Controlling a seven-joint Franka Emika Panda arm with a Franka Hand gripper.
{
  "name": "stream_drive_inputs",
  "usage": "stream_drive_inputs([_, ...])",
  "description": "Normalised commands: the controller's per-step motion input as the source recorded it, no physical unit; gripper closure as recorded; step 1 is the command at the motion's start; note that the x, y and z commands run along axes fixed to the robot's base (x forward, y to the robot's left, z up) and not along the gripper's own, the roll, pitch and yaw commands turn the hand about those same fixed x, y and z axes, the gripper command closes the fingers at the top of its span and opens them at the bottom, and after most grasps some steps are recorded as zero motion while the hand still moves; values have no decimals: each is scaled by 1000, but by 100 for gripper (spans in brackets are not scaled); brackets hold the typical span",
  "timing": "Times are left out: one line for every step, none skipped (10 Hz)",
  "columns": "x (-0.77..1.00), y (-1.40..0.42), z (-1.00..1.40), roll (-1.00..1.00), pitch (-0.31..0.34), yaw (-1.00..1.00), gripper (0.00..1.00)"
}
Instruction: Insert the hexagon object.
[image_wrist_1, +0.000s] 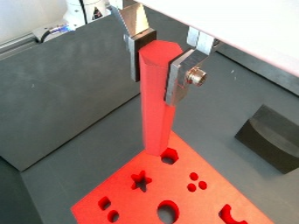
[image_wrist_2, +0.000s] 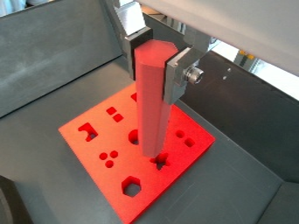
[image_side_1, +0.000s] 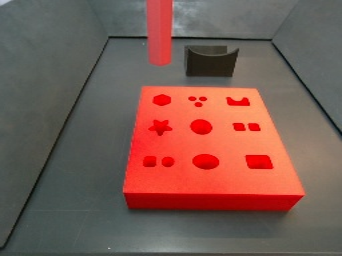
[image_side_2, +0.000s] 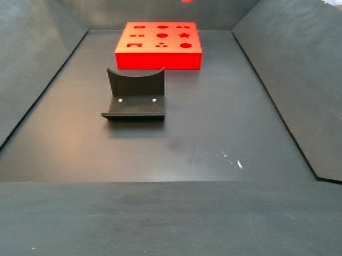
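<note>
Silver finger plates (image_wrist_1: 184, 74) of your gripper (image_wrist_1: 156, 61) squeeze the top of the hexagon object (image_wrist_1: 156, 105), one plate on each side, so the gripper is clamped on it. You see the same grip in both wrist views, with the gripper (image_wrist_2: 158, 63) holding the red rod (image_wrist_2: 156, 105) straight up and down. A round silver screw sits on the outside of one finger plate (image_wrist_2: 184, 74).

You can see the rod hanging down from the gripper toward the red block (image_wrist_1: 152, 192). Its bottom end is well above the block in both wrist views, near the star hole (image_wrist_1: 142, 182) and a small hole with corners (image_wrist_1: 170, 154). You can tell from a side view that the tip does not touch the block but floats well over it.

Look at a side view and you see the rod (image_side_1: 159, 32) coming down from the top edge at about 12 o'clock. Its bottom end stops above the far edge of the red block (image_side_1: 207, 185), well clear of it. The gripper is out of this picture.

Many shaped holes are cut in the top of the block, such as a star (image_side_1: 159, 127), round ones and square ones.

Beyond the block, at about 1 o'clock from it, stands the small dark grey curved block (image_side_1: 210, 61). In a side view it (image_side_2: 134, 94) sits nearer the camera, with the red block (image_side_2: 160, 45) far behind it at 12 o'clock.

Everything rests on a dark grey floor (image_side_2: 201, 150) with grey walls around it.
</note>
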Motion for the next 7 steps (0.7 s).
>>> stream_drive_inputs([0,257,-171,23,0,94,100])
stream_drive_inputs([26,517,-306,7,-6,86,100])
stream_drive_inputs([63,526,-317,29,-4,37,100])
stream_drive_inputs([71,520,-320,43,0,11,100])
stream_drive_inputs([109,417,-323,41,-11,3,100])
stream_drive_inputs([160,160,-586,0,-129,3,100])
stream_drive_inputs([294,0,-474,0,-54,0,100])
